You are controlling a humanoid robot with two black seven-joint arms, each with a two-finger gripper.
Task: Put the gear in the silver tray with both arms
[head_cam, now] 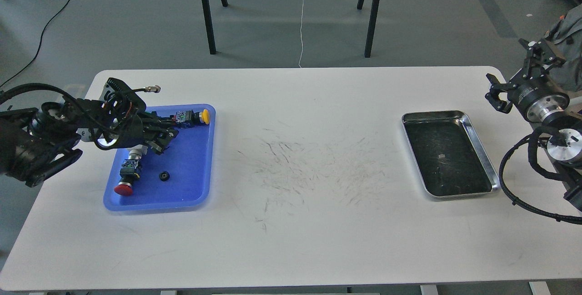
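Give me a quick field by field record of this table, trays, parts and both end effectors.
table: white, scuffed in the middle
blue tray: left side, holds parts
parts: red-capped button, yellow-capped button, small black gear
silver tray: right side, no parts inside
left end effector: above the blue tray, grip state unclear
right end effector: off the table's right edge, open

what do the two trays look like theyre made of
The silver tray looks like polished metal, probably steel: its rim shines like a mirror and its floor is dark and scratched. The blue tray looks like moulded plastic: even colour, soft sheen, rounded lip.
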